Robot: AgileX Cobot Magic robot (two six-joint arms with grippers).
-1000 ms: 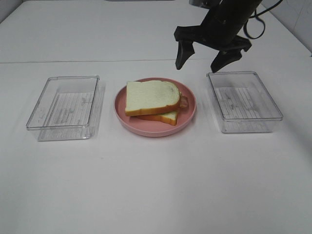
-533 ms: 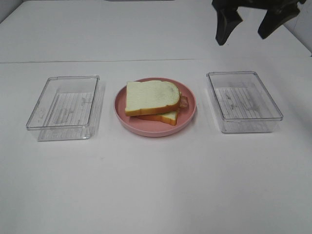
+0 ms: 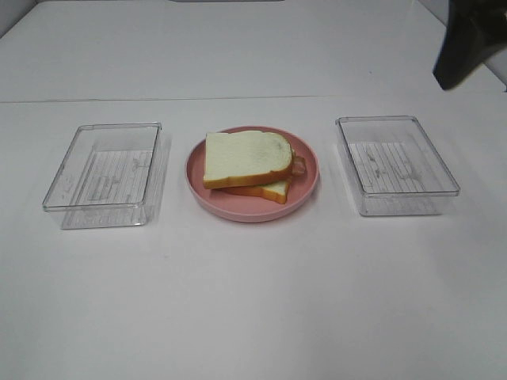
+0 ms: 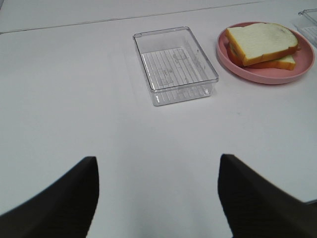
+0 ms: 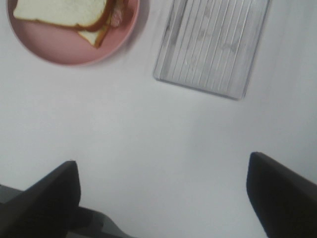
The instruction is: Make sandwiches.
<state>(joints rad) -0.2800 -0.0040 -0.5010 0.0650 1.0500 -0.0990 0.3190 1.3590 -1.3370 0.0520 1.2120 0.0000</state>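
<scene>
We see the finished sandwich (image 3: pixel 252 165) at the centre of the high view, its top bread slice (image 3: pixel 246 157) lying skewed over the bottom slice (image 3: pixel 265 190), with a sliver of brown bacon (image 3: pixel 298 165) peeking out on the right, all resting on a round pink plate (image 3: pixel 301 192). A clear plastic tray (image 3: pixel 104 173) sits just left of the plate and a second tray (image 3: pixel 395 164) just right of it, both on the white table (image 3: pixel 253 301). At the upper right edge of the frame hangs the right gripper (image 5: pixel 163 198), its fingers spread wide with nothing between them in its wrist view. The left gripper (image 4: pixel 158 198) likewise stands wide apart, holding nothing, above bare tabletop.
</scene>
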